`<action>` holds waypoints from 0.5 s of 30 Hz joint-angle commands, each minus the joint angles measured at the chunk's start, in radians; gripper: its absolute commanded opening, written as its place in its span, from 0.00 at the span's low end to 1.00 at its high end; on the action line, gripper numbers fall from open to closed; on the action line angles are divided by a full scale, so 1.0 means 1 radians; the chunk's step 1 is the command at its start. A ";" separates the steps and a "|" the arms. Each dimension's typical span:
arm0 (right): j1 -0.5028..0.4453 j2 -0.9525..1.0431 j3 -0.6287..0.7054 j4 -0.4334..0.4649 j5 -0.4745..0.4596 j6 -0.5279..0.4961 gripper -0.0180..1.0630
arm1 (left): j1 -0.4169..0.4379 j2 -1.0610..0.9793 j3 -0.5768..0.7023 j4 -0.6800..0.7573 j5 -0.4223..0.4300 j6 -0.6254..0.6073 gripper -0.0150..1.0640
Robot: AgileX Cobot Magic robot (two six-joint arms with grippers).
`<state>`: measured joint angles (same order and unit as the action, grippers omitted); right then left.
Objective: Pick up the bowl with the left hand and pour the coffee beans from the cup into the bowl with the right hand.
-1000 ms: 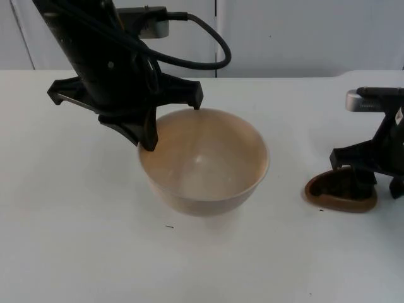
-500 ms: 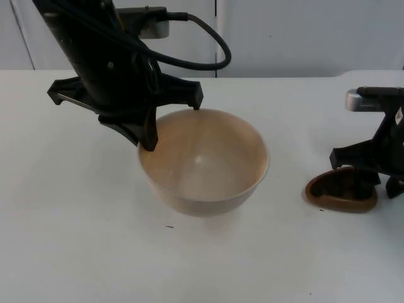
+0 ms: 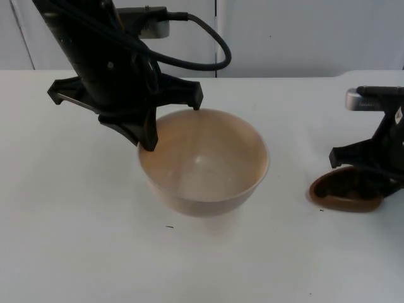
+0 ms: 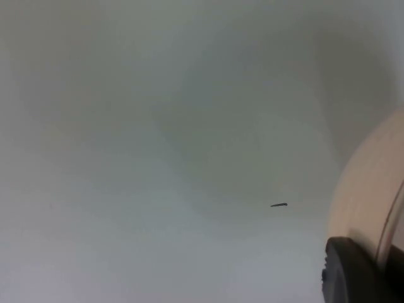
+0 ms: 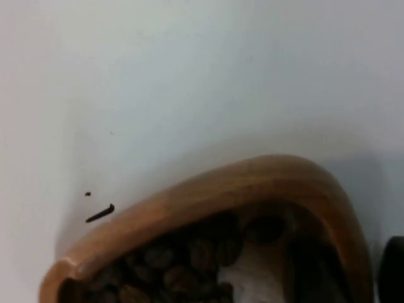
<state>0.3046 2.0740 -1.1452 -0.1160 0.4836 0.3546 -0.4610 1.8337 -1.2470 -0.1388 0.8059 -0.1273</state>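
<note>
The left hand (image 3: 148, 129) grips the near-left rim of the bowl (image 3: 203, 163), holding it ready to receive, while the right hand (image 3: 369, 180) is closing on the cup (image 3: 344, 192) of coffee beans (image 5: 189, 265), low over the surface (image 3: 76, 240) well to the bowl's right.

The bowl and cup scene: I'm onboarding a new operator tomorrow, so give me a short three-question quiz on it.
1. True or false: the bowl already holds coffee beans.
2. Which end effector is at the bowl's rim? A) left B) right
3. Fill in: the coffee beans lie in the brown ____.

Key:
1. False. The bowl's inside is bare.
2. A. The left end effector grips the bowl's rim, one finger inside and one outside; the right end effector is at the cup on the table.
3. cup.
</note>
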 commanded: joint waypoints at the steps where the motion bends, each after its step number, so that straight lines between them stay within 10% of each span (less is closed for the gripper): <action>1: -0.002 0.004 -0.001 -0.009 -0.002 -0.005 0.18 | -0.007 -0.007 -0.004 0.001 0.000 0.005 0.01; 15: -0.002 -0.032 -0.001 -0.011 0.001 -0.003 0.02 | -0.007 -0.007 -0.004 0.001 0.000 0.015 0.01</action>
<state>0.3046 2.0586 -1.1452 -0.1160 0.4731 0.3546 -0.4610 1.8337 -1.2470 -0.1388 0.8059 -0.1136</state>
